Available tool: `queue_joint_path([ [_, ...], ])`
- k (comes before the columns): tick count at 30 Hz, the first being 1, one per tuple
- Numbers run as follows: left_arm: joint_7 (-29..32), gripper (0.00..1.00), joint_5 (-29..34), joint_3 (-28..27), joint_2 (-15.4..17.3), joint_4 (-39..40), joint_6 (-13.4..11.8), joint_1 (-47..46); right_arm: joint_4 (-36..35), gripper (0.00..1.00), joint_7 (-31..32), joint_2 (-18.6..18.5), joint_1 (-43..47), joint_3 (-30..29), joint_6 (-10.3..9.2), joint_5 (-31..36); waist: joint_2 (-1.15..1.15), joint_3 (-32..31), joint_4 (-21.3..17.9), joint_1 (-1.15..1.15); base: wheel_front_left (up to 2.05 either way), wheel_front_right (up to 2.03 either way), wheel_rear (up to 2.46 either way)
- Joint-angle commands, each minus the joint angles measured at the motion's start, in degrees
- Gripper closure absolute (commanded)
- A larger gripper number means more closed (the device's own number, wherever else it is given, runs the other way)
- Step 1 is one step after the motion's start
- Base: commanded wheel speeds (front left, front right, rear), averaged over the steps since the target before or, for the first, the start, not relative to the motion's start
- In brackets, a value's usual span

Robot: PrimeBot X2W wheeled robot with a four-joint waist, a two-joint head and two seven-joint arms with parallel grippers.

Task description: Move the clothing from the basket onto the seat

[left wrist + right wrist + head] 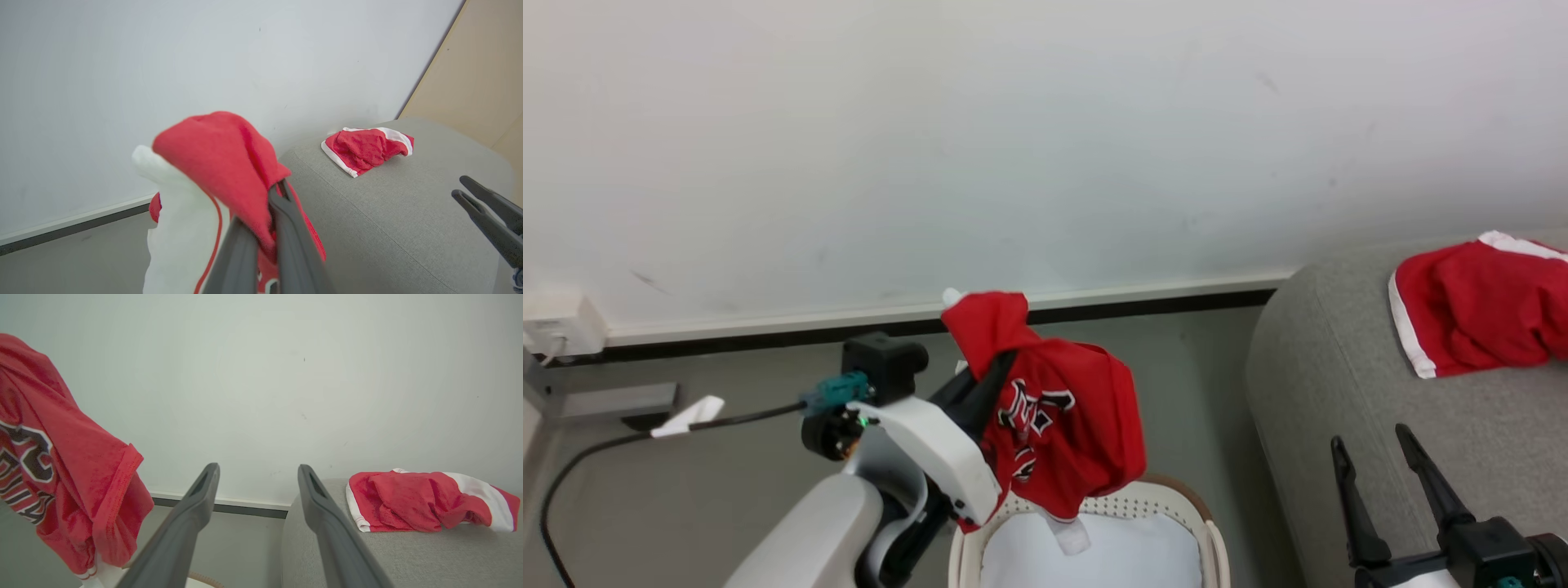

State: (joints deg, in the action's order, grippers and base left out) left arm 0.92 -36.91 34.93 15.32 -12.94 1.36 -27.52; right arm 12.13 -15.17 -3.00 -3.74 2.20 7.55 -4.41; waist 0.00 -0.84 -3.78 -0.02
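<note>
My left tool (1006,359) is clamped on a red shirt (1062,425), its two dark fingers pinched together with a fold of the cloth caught between them near the tips. In the left wrist view, the left tool (274,196) has the red shirt (229,163) bunched over it, a white panel with thin red piping hanging down on the left. The shirt hangs in the air, draping down from the fingers, with black-and-white lettering on its front. Its lowest edge dangles over the back rim of the basket (1152,494); I cannot tell whether it touches. The basket stands on the floor (727,474) close beside the seat (1339,392), and a flat white sheet (1111,555) lies inside it. My right tool (1370,438) hangs over the front of the seat with its fingers apart and nothing between them; the right wrist view shows the right tool (258,468) with the same wide gap, and the shirt (61,465) hanging off to its left. A second red garment (1478,302) with a white stripe along its edge lies crumpled on the seat, well apart from the shirt and the basket. A pale wall (1013,122) stands behind everything, and a black cable (596,449) hangs in the air from my left wrist.
</note>
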Motion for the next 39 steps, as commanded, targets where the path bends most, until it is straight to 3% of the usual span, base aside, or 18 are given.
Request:
queue_joint_path([
  [1, -0.2, 1.0, -0.2, -0.6, 0.4, 0.8, -0.3, -0.8, 0.2, 0.0, 0.0, -0.7, 1.0, 0.3, -0.13, 0.5, 0.0, -1.6, 1.5, 0.02, 0.0, 0.0, 0.0],
  [12, 1.8, 1.0, -0.3, -1.5, 2.2, 6.9, -1.6, -2.3, -1.9, 0.0, 0.0, -4.4, 0.5, 7.6, -0.13, -2.7, 0.0, -4.7, 4.1, 0.02, 0.0, 0.0, 0.0],
  [20, 3.1, 1.0, 0.4, 0.7, 1.5, 9.3, -1.6, -1.6, -4.5, 0.0, 0.0, -11.4, -5.6, 21.4, -0.13, -8.0, 0.0, -5.2, 6.0, 0.02, 0.0, 0.0, 0.0],
  [27, 3.8, 1.0, 0.6, 3.0, 0.2, 10.2, -0.9, -1.6, -1.2, 0.0, 1.4, -15.5, -15.3, 34.4, -0.13, -13.4, 0.0, -5.4, 7.0, 0.02, 0.0, 0.0, 0.0],
  [32, 4.3, 1.0, 0.8, 4.7, -1.1, 10.7, -0.3, -2.3, 4.0, 0.0, 3.6, -15.6, -22.9, 41.7, -0.13, -14.9, 0.0, -5.3, 7.5, 0.02, 0.0, 0.0, 0.0],
  [39, 4.2, 1.0, -0.7, 6.4, -3.5, 11.2, 0.8, -2.9, 15.3, 0.0, 3.7, -11.1, -29.1, 48.4, -0.13, -21.2, 0.0, -5.5, 8.7, 0.02, 0.0, 0.0, 0.0],
])
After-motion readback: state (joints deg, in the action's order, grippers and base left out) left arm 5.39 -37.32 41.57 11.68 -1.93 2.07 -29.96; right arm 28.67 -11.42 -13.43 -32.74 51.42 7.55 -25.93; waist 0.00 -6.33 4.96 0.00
